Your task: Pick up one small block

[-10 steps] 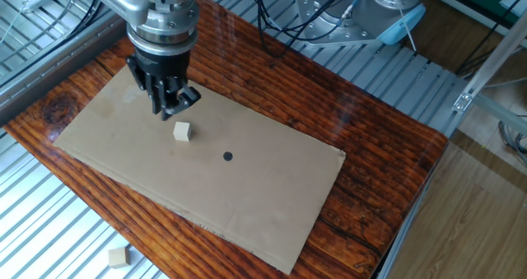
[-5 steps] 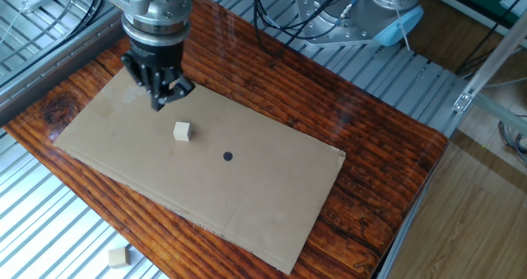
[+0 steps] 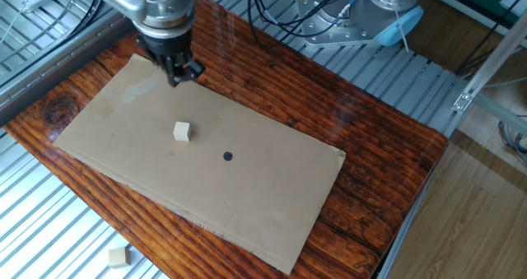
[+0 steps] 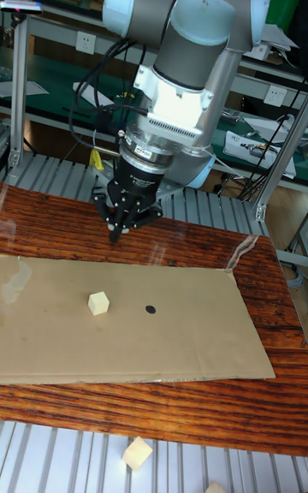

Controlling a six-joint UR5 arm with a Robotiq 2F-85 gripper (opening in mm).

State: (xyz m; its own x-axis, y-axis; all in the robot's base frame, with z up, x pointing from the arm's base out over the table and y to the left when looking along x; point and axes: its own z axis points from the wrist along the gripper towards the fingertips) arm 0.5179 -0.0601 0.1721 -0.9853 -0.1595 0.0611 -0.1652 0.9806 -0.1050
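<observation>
The small block point(image 3: 182, 131) point(image 4: 99, 303) is a tiny pale wooden cube. It rests alone on the brown cardboard sheet point(image 3: 247, 197) point(image 4: 197, 339), left of the middle. My gripper point(image 3: 181, 72) point(image 4: 115, 234) hangs in the air above the sheet's far edge, behind the block and well apart from it. Its dark fingers come together in one tip, and nothing is held between them.
A small black round dot point(image 3: 228, 156) point(image 4: 151, 309) is on the cardboard right of the block. A flatter pale wooden block point(image 3: 119, 258) point(image 4: 137, 453) lies on the metal slats in front of the wooden table point(image 3: 387, 172). Cables and the arm's base point(image 3: 387, 7) stand behind.
The gripper has drawn back from just behind the block toward the sheet's far edge. The block has stayed where it was.
</observation>
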